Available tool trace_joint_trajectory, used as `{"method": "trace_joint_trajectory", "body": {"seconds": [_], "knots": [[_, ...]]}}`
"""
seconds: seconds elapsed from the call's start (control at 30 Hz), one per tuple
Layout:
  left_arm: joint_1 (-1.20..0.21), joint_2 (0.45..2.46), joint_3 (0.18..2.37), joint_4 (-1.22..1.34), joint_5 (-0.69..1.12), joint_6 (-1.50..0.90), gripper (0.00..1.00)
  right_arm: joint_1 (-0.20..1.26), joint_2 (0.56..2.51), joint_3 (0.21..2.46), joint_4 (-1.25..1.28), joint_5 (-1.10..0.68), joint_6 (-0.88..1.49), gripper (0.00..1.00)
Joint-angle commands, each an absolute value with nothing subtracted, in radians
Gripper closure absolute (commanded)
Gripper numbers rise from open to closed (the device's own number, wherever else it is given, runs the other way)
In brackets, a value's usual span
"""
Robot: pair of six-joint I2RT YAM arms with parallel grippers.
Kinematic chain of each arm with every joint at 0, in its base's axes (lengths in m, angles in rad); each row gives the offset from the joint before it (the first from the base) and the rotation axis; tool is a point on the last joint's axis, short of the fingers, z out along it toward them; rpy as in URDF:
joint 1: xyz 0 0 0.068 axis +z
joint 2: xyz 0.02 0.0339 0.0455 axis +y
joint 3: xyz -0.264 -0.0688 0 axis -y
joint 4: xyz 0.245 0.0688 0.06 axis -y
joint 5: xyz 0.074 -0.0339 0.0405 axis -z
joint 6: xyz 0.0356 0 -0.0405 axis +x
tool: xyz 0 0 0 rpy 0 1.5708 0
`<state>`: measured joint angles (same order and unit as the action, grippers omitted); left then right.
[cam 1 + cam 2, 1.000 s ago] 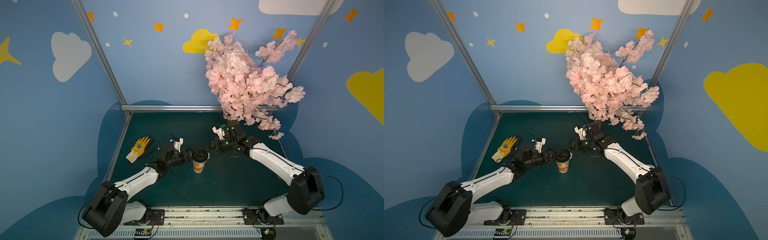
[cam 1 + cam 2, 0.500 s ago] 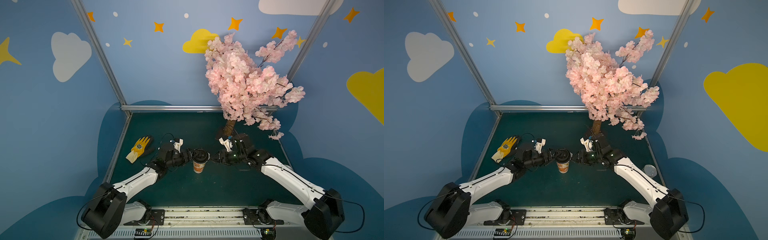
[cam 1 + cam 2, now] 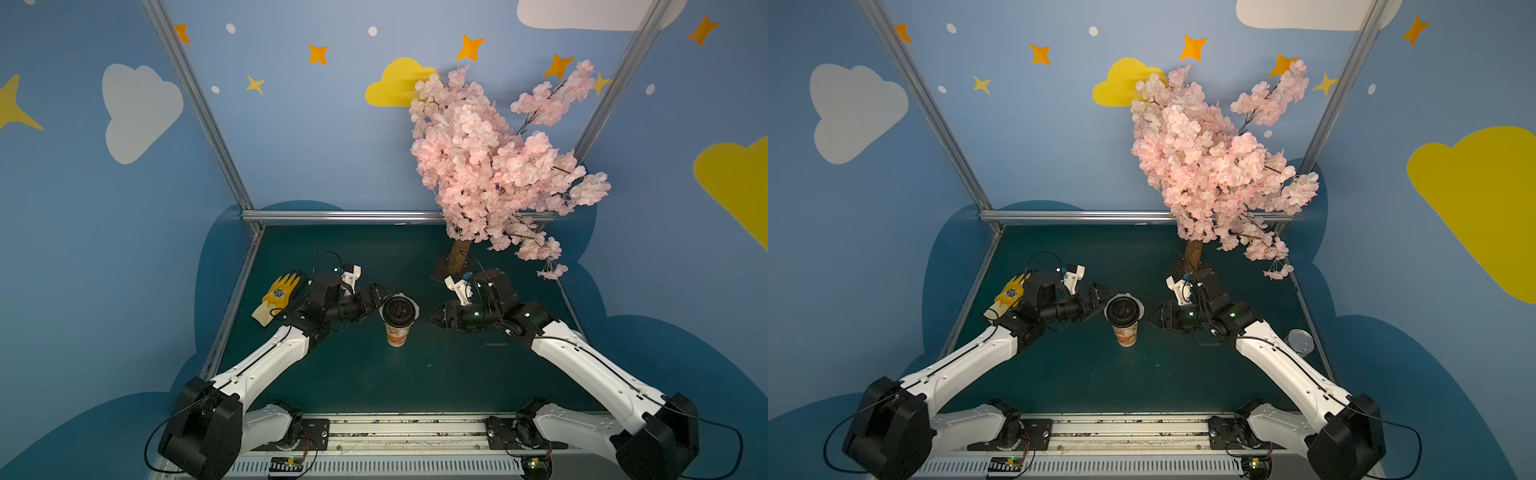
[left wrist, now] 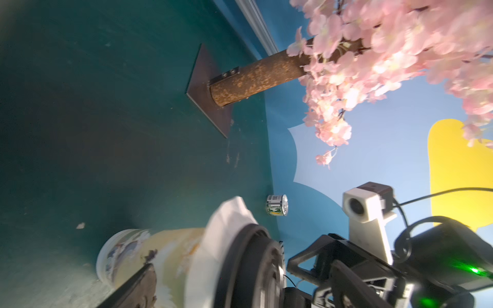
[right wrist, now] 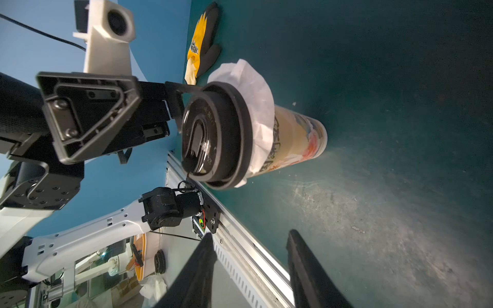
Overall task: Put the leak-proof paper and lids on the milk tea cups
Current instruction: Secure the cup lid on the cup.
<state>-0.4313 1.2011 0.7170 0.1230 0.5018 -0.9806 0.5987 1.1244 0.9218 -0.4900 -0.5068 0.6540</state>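
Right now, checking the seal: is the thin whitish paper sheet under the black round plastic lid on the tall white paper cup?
Yes, the paper sheet flares out from beneath the lid capping the cup.

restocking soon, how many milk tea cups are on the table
1. The milk tea cup stands upright in the middle of the table, leak-proof paper and black lid on top. The silver tin can near the right arm is no cup. The tree may hide others.
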Motion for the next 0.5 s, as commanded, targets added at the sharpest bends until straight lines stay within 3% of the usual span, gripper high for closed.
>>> {"method": "trace_joint_trajectory", "body": {"seconds": [0.0, 0.1, 0.17, 0.3, 0.4, 0.47], "knots": [[-0.423, 1.13, 0.772, -0.012, 0.474, -0.885, 0.0, 0.561, 1.07, 0.947, -0.577, -0.423, 0.592, 0.54], [-0.406, 1.034, 0.803, -0.193, 0.255, -0.72, 0.0, 0.493, 1.018, 0.965, -0.653, -0.171, 0.51, 0.53], [-0.399, 0.963, 0.761, -0.216, -0.006, -0.579, 0.0, 0.429, 0.987, 0.939, -0.611, 0.006, 0.464, 0.48], [-0.344, 0.874, 0.506, 0.083, -0.495, -0.303, 0.0, 0.317, 0.992, 0.781, -0.3, 0.415, 0.372, 0.34], [-0.226, 0.915, 0.375, 0.312, -0.509, -0.111, 0.0, 0.216, 1.089, 0.61, 0.075, 0.381, 0.215, 0.31], [-0.155, 0.979, 0.355, 0.339, -0.511, -0.104, 0.0, 0.168, 1.171, 0.574, 0.171, 0.338, 0.186, 0.3]]}}
